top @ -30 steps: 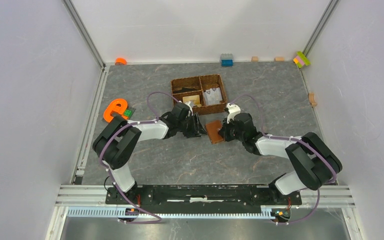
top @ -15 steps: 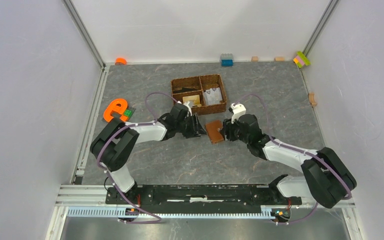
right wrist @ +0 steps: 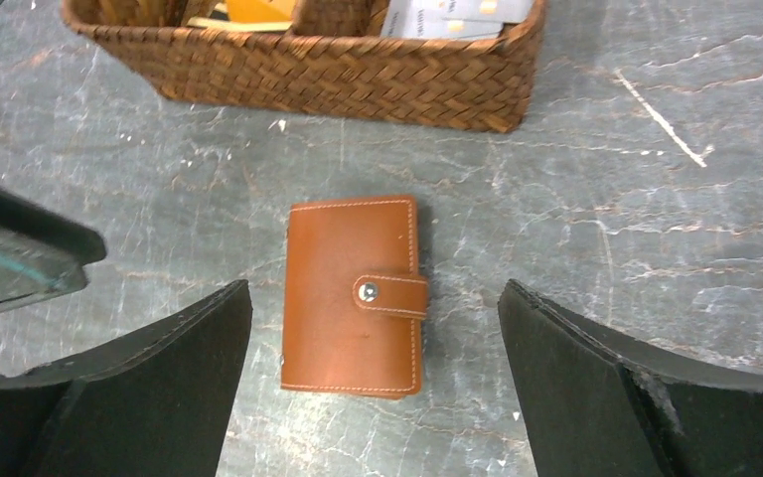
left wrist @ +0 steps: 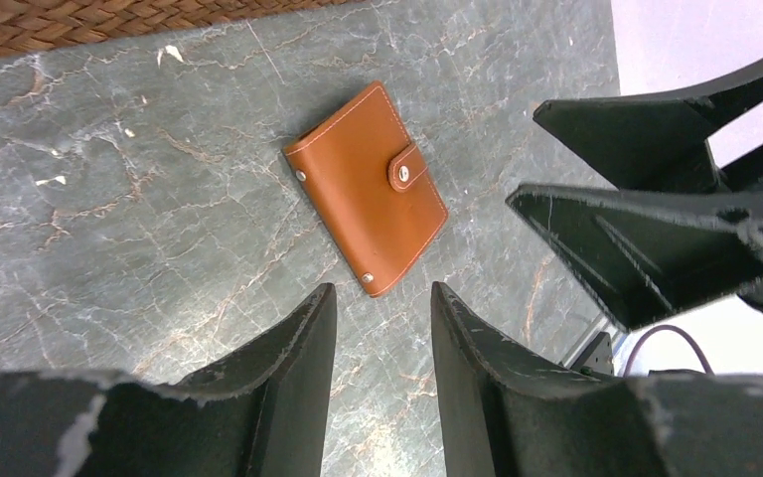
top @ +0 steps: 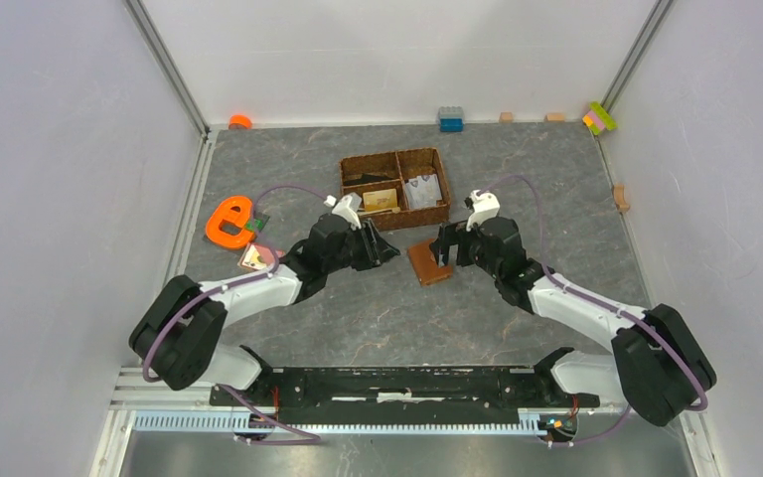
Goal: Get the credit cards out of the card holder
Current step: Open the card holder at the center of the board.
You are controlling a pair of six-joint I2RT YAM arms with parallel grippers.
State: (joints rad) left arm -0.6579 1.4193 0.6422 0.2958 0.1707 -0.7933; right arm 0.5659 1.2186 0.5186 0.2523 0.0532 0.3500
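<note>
**Brown leather holder lies shut, neither tool on it**

Brown leather-look card holder [top: 428, 261] lies flat on the grey marbled table [top: 546, 189], just right of centre in the top view. It is folded closed, with its strap snapped across the front. It sits just below the woven basket [top: 412, 222], apart from it.

Right gripper [top: 444, 248] hangs over the holder's right edge. In the right wrist view its jaws are spread wide, one finger on either side of the holder with bare table showing between each finger and the leather. It grasps nothing.

Left gripper [top: 387, 252] sits just left of the holder, tips pointing toward it. In the left wrist view the fingers [left wrist: 303, 338] stand partly apart with only table between them, and the holder lies beyond the tips, untouched.

Credit cards: a gold-tan card [top: 381, 199] lies in the basket's lower left compartment. Pale grey-white cards [top: 424, 190] lie in the right compartment.

Orange plastic piece [top: 228, 221] sits at mid-left of the top view.
</note>
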